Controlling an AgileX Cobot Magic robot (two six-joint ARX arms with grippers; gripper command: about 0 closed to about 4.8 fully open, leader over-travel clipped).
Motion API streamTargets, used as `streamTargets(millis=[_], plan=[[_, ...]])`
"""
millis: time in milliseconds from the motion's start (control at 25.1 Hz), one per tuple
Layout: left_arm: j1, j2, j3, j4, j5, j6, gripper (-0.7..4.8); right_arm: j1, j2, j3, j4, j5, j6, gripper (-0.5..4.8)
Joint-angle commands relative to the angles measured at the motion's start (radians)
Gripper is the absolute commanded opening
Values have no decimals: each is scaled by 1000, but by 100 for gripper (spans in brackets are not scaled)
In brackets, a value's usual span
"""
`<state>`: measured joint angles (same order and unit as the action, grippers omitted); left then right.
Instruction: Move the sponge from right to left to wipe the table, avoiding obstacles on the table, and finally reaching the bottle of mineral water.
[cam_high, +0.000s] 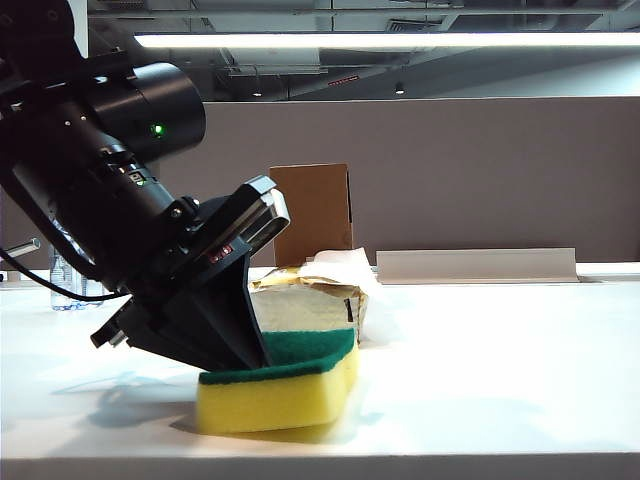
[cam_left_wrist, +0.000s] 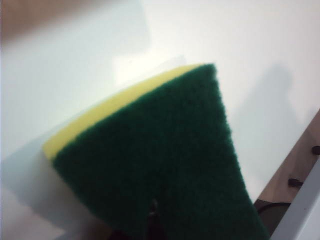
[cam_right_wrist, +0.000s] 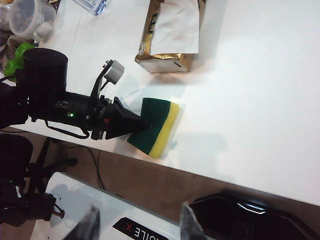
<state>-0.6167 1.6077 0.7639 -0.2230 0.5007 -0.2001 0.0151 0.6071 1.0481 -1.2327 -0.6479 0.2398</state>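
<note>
Both fingers of the left gripper (cam_right_wrist: 136, 126) pinch the sponge (cam_right_wrist: 156, 127).

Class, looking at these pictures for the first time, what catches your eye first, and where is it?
The left gripper, shut on the sponge, fills the near left of the table. Just behind the sponge lies the tissue pack, with the brown box upright beyond it. The right gripper hangs back over the table's near edge.

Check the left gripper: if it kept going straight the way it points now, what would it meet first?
The left gripper angles down and is shut on the sponge, so the sponge comes first, with the table directly under it. The tissue pack sits behind, probably off that line; depth is unclear.
</note>
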Motion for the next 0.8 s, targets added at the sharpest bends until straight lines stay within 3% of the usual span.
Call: streamTargets(millis=[40, 319, 798], plan=[[2, 5, -6, -43, -53, 19, -6, 0, -2, 4, 4, -2, 0, 209], [36, -3, -6, -97, -106, 56, -6, 0, -2, 4, 3, -3, 0, 209], [284, -69, -18, -296, -172, 231, -6, 0, -2, 4, 13, -2, 0, 209]])
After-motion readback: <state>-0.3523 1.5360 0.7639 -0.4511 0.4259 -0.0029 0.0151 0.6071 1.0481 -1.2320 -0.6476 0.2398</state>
